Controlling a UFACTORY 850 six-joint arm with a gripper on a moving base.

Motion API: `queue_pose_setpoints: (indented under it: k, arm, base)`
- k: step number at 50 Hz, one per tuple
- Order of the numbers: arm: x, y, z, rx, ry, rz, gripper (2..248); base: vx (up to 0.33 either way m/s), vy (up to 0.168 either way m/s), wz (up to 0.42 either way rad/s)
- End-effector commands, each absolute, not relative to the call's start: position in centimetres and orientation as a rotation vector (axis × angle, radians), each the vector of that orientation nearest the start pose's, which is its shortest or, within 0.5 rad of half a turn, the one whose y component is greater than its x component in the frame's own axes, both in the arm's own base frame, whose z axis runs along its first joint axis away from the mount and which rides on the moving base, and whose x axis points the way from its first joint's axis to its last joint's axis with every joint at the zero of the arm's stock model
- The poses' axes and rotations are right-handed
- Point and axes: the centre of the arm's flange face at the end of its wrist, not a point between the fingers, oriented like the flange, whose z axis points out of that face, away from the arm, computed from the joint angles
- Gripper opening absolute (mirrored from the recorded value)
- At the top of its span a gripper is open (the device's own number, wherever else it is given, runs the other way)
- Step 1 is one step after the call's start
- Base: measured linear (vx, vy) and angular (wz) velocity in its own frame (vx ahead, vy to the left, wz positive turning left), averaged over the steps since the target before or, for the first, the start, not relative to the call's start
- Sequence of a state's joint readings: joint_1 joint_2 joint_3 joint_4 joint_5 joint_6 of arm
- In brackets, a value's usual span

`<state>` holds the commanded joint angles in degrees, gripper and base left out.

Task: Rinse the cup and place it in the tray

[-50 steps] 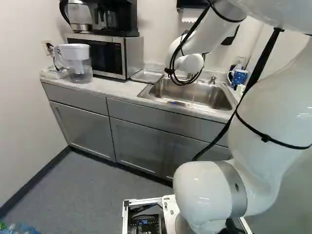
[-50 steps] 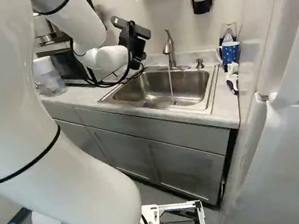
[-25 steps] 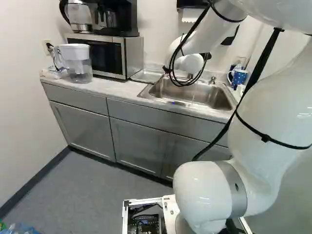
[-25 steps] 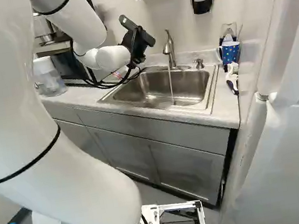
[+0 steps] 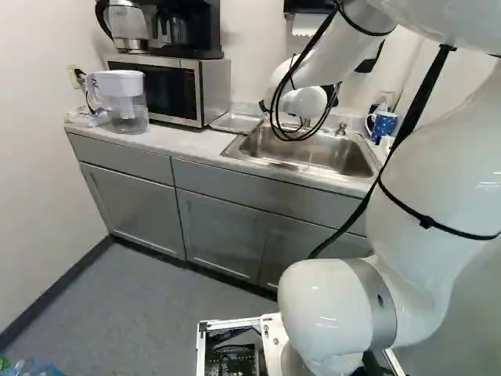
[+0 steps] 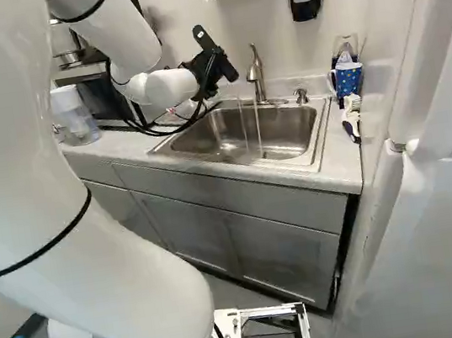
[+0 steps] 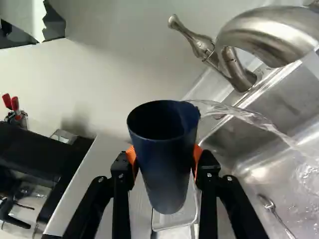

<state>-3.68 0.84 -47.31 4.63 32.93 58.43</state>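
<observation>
While the faucet (image 6: pixel 258 79) runs, the dark blue cup (image 7: pixel 167 174) is held above the edge of the sink (image 6: pixel 289 132), on the side nearer the tray (image 5: pixel 235 122). Tool (image 7: pixel 164 156): closed on the cup, one orange pad pressed to each side of its wall.

Progress: pick-up done; rinse under way, judged near its end. Wrist view shows water (image 7: pixel 249 118) leaving the cup's rim in an arc and landing in the basin. Right base view shows two thin falls side by side, one from the faucet, one nearer the tool. Reading: rinse water being tipped out. Whether any remains inside cannot be told; the interior is dark.

Remaining: finish draining, possibly one more pass under the faucet, carry the cup across to the tray, set it down, release. Tray lies on the table (image 5: pixel 176 142) between sink and microwave (image 5: pixel 200 90); placement not done.

Orientation: cup tilted well off upright, spilling lip toward the basin. Long axis runs crosswise to the line joining the two pads. Mouth opens partly back at the wrist camera, on the side away from the finger roots; narrower closed base points the other way, back between the fingers. Exact tilt not readable. Cup likely needs turning before it is set down.
</observation>
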Motion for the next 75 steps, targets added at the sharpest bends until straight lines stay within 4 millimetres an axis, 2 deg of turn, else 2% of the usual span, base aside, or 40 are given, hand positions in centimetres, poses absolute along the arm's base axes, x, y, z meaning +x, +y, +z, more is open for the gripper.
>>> queue_pose_setpoints:
  k: [48, 75]
  arm:
    - [49.92, -3.61, 56.74, -1.252, 1.417, -1.195, 124]
    - [49.92, -3.61, 56.74, -1.252, 1.417, -1.195, 124]
  base:
    - [0.0, 0.0, 0.0]
    - [0.0, 0.0, 0.0]
